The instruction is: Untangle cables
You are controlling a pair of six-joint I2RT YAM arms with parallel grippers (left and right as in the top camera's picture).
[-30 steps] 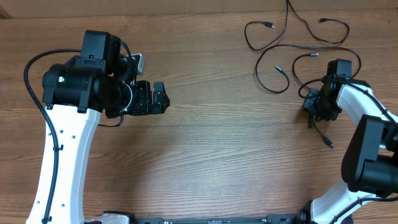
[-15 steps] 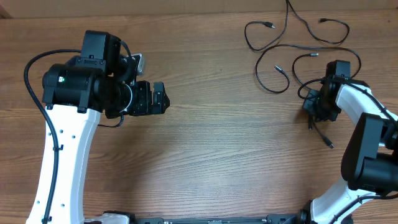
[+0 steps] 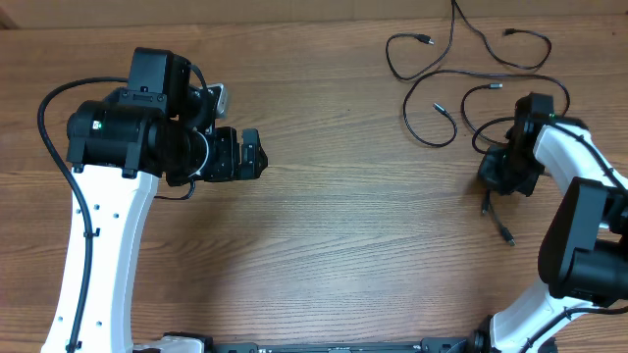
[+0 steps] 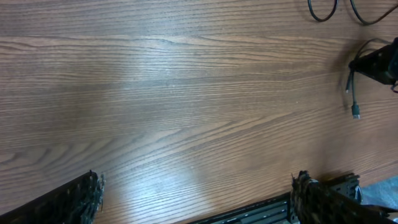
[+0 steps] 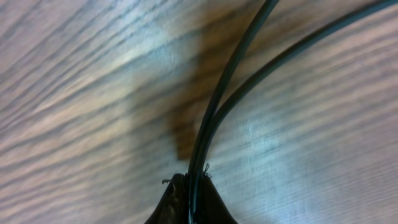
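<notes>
Brown wooden bench (image 3: 334,245) carries the cables (image 3: 437,74); right hand (image 5: 189,199) is clamped on two strands, left hand (image 4: 198,186) spread idle. Pulling both together may tighten the tangle.

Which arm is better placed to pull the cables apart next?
Right, probably. The right gripper is shut on two strands of the cables at the near edge of the tangle. The left gripper stands open over bare table, far from them.
</notes>
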